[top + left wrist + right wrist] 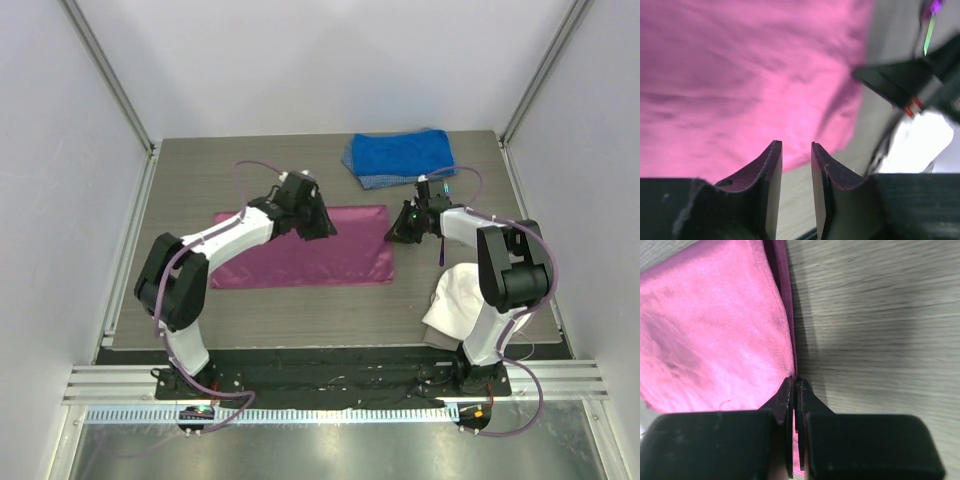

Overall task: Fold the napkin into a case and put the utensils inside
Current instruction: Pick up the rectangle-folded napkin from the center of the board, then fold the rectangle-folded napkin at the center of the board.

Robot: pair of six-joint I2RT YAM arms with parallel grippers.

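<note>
The magenta napkin (300, 258) lies flat on the table as a wide folded rectangle. My left gripper (325, 230) hovers over its upper middle. In the left wrist view the left gripper (796, 145) is open, with only bare table in the gap and the napkin (740, 75) spread beyond it. My right gripper (398, 233) sits at the napkin's right edge. In the right wrist view the right gripper (794, 382) is shut, pinching the edge of the napkin (710, 330). I cannot pick out the utensils with certainty in any view.
A folded blue towel (400, 155) lies at the back right of the grey wood table (200, 180). A white cloth (458, 300) is bunched by the right arm's base. White walls and metal rails close in the table on three sides.
</note>
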